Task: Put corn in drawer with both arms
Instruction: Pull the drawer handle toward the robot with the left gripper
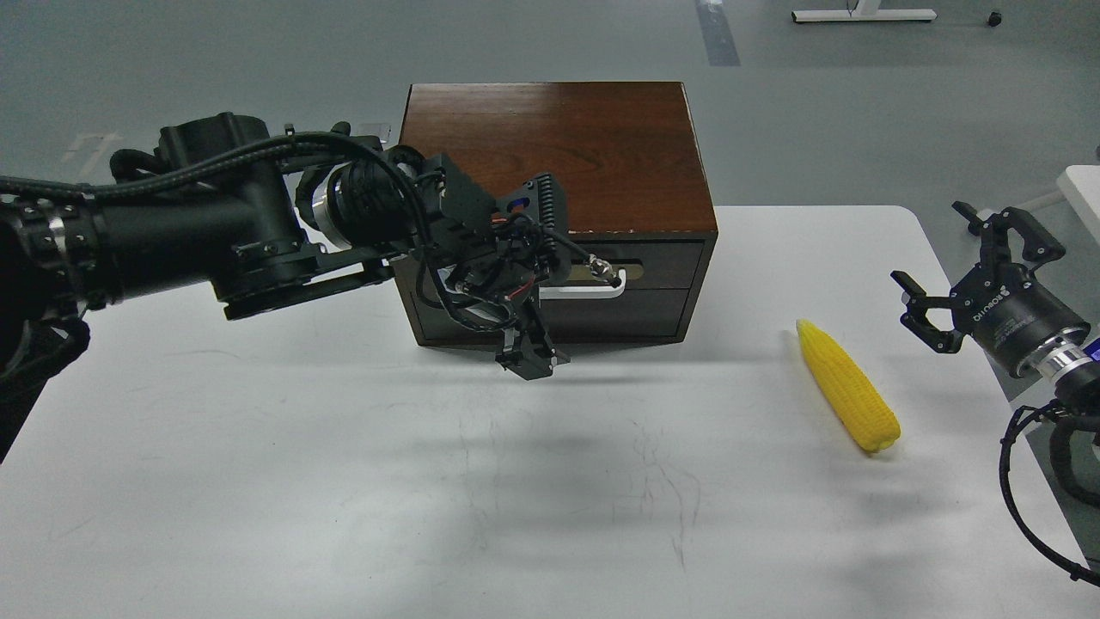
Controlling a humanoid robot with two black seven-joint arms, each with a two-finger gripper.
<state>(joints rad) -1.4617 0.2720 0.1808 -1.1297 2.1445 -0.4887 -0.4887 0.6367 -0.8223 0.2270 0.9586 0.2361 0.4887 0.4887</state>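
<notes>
The yellow corn [847, 387] lies on the white table [344, 481], right of the dark wooden box [559, 146], its tip pointing to the far side. The drawer [666, 258] in the box front looks closed, and its white bar handle [589, 291] is partly hidden. My left gripper [528, 352] hangs in front of the drawer at the handle, fingers pointing down. It is open, but dark and tangled with cables, so I cannot tell whether it touches the handle. My right gripper [962, 258] is open and empty, above the table's right edge, right of the corn.
The box stands at the table's far edge, with grey floor behind it. A white frame [864, 15] stands on the floor at the far right. A white surface [1084, 189] shows at the right edge. Cables [1031, 499] loop under my right arm.
</notes>
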